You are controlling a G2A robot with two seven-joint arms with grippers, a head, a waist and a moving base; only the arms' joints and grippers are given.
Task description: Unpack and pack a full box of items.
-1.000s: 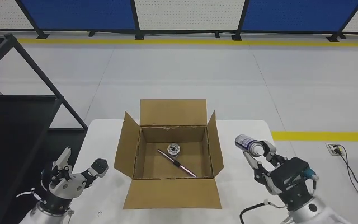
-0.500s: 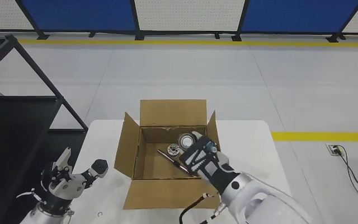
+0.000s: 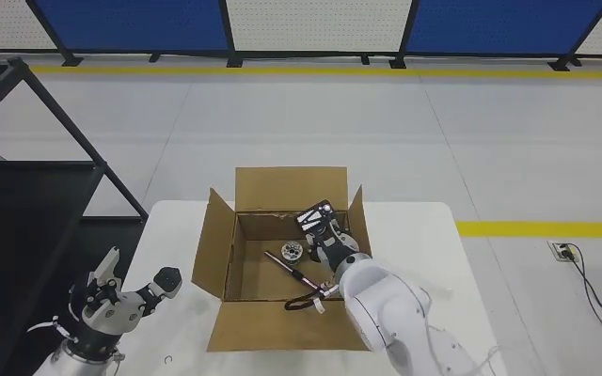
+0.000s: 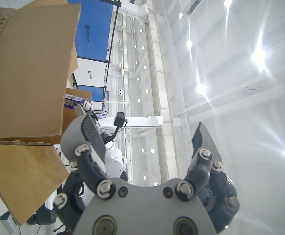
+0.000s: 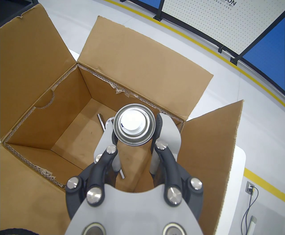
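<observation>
Your right gripper [image 5: 135, 130] clamps a spray can [image 5: 134, 127] over the open cardboard box [image 5: 66, 106]; your left gripper [image 4: 144, 129] sits beside it, fingers spread apart.

Beyond the cardboard box [image 4: 33, 66], a blue panel [image 4: 93, 29] and a white panel [image 4: 93, 72] each carry a short logo. Shipping arrows [image 4: 3, 21] mark the box flap. Print on the spray can [image 4: 72, 100] is too small to read.
</observation>
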